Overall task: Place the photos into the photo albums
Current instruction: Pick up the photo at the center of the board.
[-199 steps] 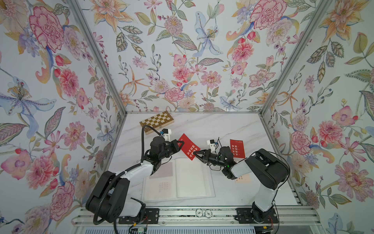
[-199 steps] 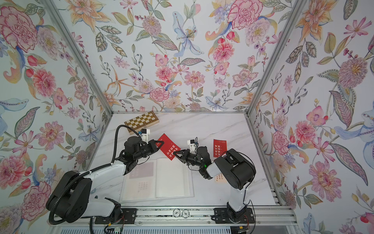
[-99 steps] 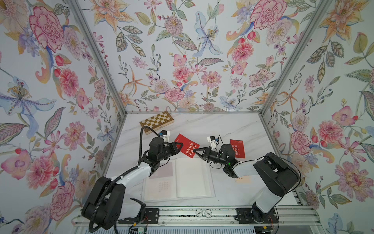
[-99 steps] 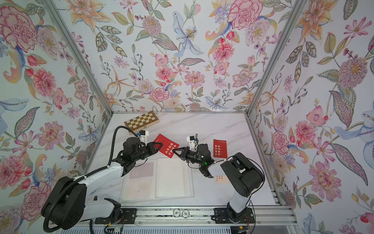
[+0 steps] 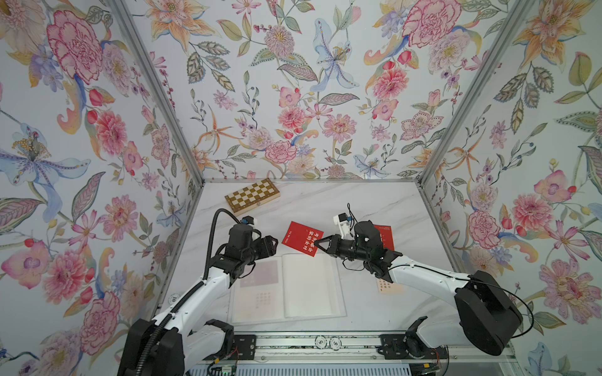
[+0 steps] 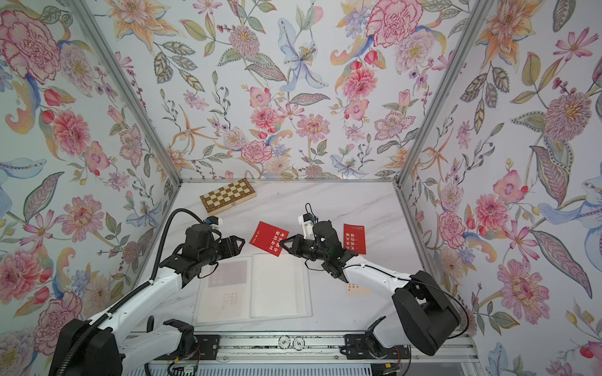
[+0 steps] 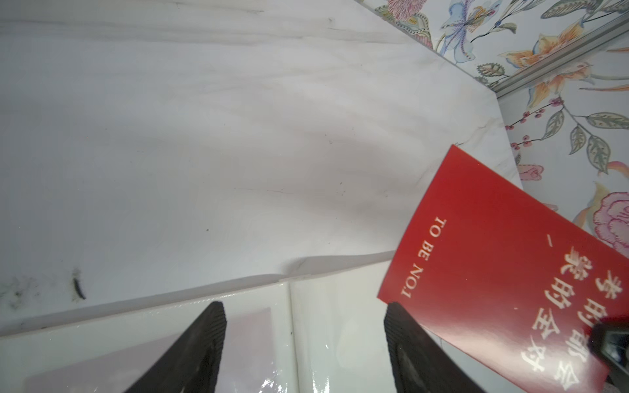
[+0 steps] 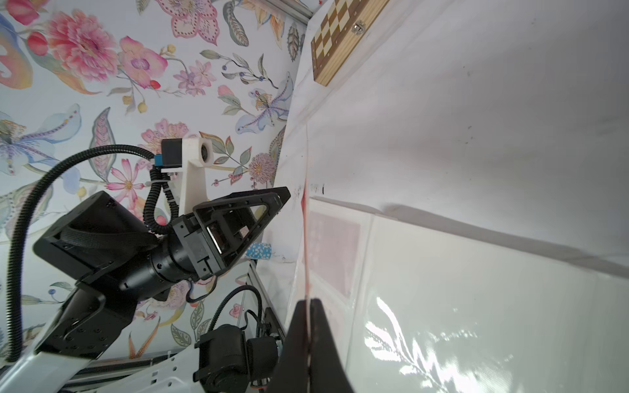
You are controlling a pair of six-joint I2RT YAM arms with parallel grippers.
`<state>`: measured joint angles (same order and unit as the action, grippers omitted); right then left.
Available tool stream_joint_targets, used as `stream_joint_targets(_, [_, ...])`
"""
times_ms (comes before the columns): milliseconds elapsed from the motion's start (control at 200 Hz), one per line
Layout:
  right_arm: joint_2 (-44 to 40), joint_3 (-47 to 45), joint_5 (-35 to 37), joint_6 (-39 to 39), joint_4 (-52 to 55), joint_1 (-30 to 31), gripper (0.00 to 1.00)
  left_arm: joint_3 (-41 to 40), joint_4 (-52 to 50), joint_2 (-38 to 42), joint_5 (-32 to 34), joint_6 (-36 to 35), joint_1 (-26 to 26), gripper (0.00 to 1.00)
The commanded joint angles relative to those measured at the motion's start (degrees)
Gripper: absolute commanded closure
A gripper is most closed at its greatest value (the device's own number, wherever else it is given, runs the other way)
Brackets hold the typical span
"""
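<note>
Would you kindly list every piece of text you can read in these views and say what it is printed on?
"TO BE NO.1": white, on the red card.
"考的都会 蒙的全对": large white characters, same card.
Second red card: white print too small to read.
Cream card: dark print too small.
Photo album: faint print under sleeves, unreadable.
"S" or "5": twin discs on the front rail.

The album is lying open by the tabletop's front edge; a red card is hanging tilted above its far edge.
</note>
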<state>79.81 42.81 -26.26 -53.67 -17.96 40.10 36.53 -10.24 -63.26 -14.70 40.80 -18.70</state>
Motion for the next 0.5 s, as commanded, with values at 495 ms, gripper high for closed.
stream_joint_targets(495, [8.3, 13.9, 16.2, 9.5, 32.0, 13.4, 1.0, -5.1, -7.7, -2.4, 4.9, -5.4, 0.3, 0.29])
